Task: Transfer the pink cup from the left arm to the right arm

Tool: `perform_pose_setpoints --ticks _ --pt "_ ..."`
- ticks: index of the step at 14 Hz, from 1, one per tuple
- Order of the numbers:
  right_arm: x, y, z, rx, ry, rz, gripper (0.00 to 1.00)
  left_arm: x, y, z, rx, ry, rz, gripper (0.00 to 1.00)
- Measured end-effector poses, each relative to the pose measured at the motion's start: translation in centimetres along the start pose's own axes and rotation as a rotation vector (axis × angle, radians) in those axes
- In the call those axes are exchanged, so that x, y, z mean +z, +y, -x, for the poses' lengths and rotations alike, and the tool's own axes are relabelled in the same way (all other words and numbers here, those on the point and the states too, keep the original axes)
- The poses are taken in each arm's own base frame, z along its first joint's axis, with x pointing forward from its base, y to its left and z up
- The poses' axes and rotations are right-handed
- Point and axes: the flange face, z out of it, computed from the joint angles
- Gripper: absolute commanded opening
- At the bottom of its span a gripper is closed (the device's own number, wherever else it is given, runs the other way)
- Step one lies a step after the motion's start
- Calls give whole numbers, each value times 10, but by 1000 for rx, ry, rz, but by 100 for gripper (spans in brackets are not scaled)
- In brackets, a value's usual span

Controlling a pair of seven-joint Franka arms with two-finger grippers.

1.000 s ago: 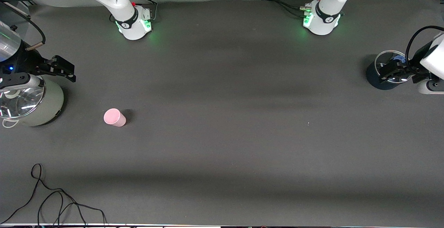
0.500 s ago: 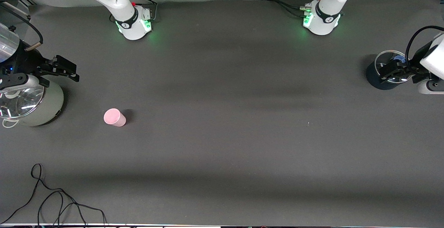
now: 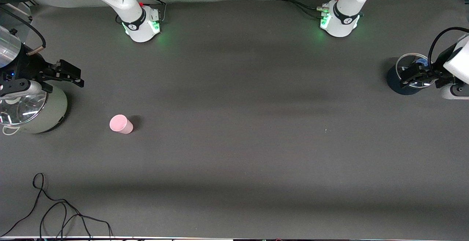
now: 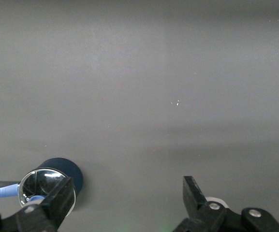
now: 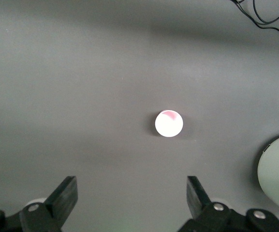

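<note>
The pink cup point(image 3: 121, 124) stands on the dark mat toward the right arm's end of the table, touched by nothing. It also shows from above in the right wrist view point(image 5: 168, 123). My right gripper point(image 3: 53, 78) hangs open and empty over the rim of a pale-green pot, apart from the cup; its jaws stand wide in its own view point(image 5: 132, 195). My left gripper point(image 3: 414, 77) waits open and empty over a dark blue pot at the left arm's end point(image 4: 128, 200).
The pale-green pot point(image 3: 55, 111) with a glass lid stands beside the cup, also in the right wrist view point(image 5: 274, 169). The dark blue pot point(image 3: 395, 83) with a glass lid shows in the left wrist view point(image 4: 69, 168). A black cable point(image 3: 55, 211) lies near the front edge.
My right gripper has shifted a little toward the table's middle and toward the cup. The cup and the left arm have not moved.
</note>
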Motion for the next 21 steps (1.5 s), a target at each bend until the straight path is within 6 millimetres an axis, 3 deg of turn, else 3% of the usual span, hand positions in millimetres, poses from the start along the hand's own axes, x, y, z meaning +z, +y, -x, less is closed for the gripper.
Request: perform_pose_setpoints --ticks 5,17,21 --pt "-7 39 3 70 15 3 100 -2 0 0 1 4 0 100" --pt "-8 41 3 74 17 2 100 -3 1 0 1 6 0 100" --pt "-8 54 4 96 18 2 100 -3 1 0 1 6 0 100"
